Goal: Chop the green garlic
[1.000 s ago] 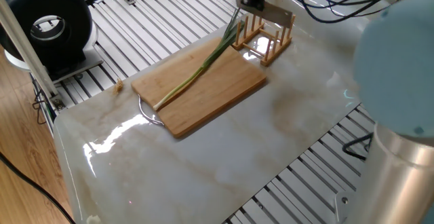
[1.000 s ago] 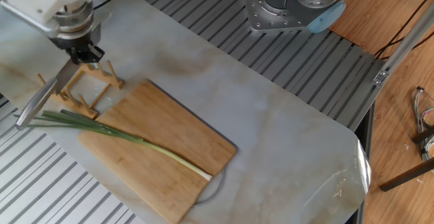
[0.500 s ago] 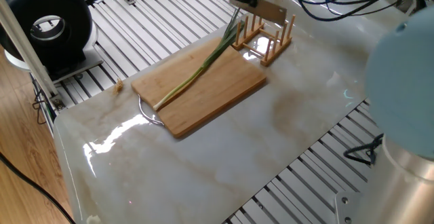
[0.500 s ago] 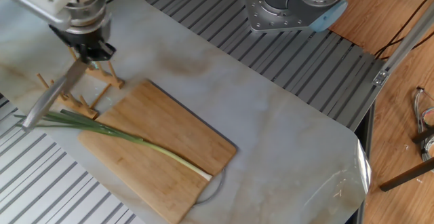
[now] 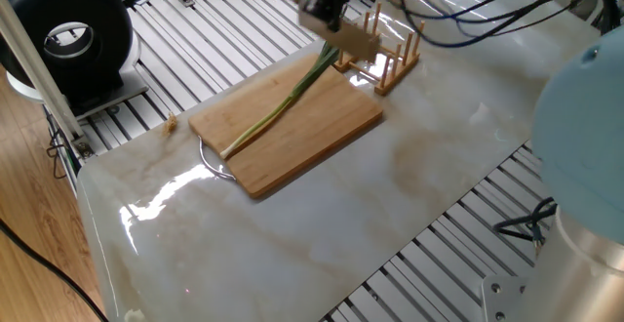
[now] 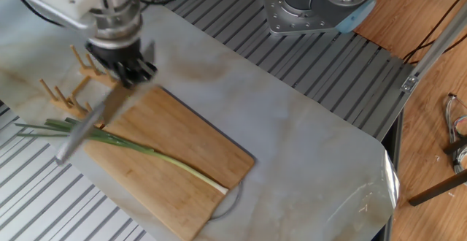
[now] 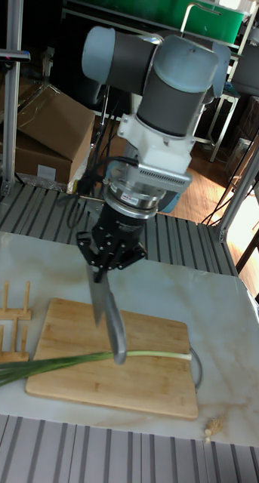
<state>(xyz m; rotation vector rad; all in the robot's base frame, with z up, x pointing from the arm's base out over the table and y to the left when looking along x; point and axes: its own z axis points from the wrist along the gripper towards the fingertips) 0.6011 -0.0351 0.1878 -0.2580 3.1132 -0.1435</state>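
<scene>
Gripping a knife (image 7: 106, 317) tight in the claw (image 7: 110, 256), blade level, edge down, over the green garlic (image 7: 91, 362) lying flat across the wooden board (image 7: 152, 392), ready for cutting.

green garlic (image 7: 84, 362) dark green (paling to white); board (image 7: 144, 385) tan wood; table (image 6: 306, 146) veined cream marble

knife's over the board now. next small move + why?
Probably carry the knife further across, above the board, to line it up with the green garlic. The gripper holds the knife roughly level, edge down, its handle end showing over the stalk's middle above the cutting board, and the stalk looks whole, so no cut is made yet. The knife is still above the stalk, not touching it.
</scene>
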